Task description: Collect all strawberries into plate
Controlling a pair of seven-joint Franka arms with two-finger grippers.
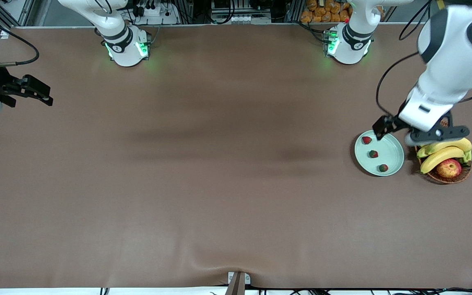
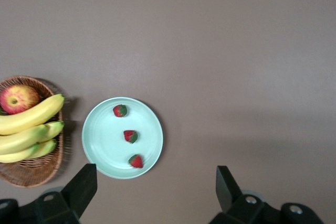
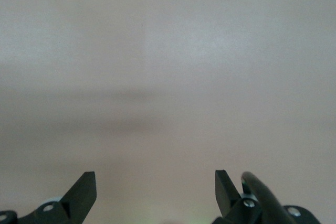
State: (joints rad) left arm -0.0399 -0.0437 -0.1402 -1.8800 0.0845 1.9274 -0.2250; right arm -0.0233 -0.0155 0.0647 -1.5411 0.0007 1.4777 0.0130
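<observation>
The front view takes in both arms; the right wrist view shows only bare tabletop [image 3: 168, 77]. The left wrist view looks down on three strawberries [image 2: 130, 136], red with dark green caps, lying in a row on the pale mint plate [image 1: 391, 162] beside the basket [image 1: 457, 176], near the tabletop's edge at the left arm's end. The left gripper [image 1: 420, 133] hangs open and empty over the plate's rim. The right gripper [image 1: 35, 92] waits open at the right arm's end.
</observation>
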